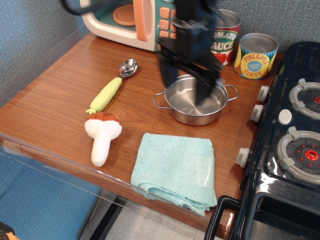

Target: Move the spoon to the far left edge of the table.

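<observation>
- At the far left, the brown wood-grain table (55, 95) is bare up to its left edge, and a clear plastic strip (50, 155) runs along its front rim.
- A white plush mushroom with a brown cap (102, 134) lies near the front rim, with its stem toward the front.
- Just behind the mushroom lies the small toy spoon with a round silver bowl and a thick yellow-green handle (111, 90). It rests flat on the wood, the bowl toward the back and the thin end of the handle almost touching the mushroom cap. Nothing holds it.
- Behind the spoon, at the back edge, stands a cream and teal toy microwave with orange buttons (135, 22).
- A folded light-teal cloth (175, 167) lies at the front of the table, right of the mushroom.
- Behind the cloth stands a shallow steel pan with two wire handles (196, 100).
- My black gripper (187, 82) hangs above the left part of this pan, blurred by motion. The two fingers stand apart and grip nothing. It is well apart from the spoon.
- Behind the pan stand a tomato sauce can (225, 35) and, right of it, a yellow pineapple can (256, 56).
- At the right edge is a black toy stove with grey burners (295, 145).
</observation>
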{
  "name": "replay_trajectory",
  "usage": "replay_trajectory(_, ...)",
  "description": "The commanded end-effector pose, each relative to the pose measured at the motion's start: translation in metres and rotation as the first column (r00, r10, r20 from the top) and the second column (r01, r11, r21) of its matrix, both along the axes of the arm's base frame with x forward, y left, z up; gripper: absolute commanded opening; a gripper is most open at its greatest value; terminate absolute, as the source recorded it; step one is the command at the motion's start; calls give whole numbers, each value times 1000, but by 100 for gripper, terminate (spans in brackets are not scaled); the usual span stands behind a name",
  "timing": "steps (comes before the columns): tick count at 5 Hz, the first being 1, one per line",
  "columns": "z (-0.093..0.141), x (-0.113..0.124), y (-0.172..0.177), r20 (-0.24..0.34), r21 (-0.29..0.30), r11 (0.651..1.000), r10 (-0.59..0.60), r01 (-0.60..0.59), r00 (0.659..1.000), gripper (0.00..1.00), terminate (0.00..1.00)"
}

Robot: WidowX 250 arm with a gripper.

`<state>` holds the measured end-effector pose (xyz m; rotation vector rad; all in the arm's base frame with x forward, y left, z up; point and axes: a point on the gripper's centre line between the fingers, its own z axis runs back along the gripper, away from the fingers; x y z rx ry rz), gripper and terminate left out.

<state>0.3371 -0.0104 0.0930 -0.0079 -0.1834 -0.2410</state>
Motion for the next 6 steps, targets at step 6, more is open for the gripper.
replay_trajectory(6, -53, -34, 134, -118, 247, 879, 444, -407, 888, 100, 0)
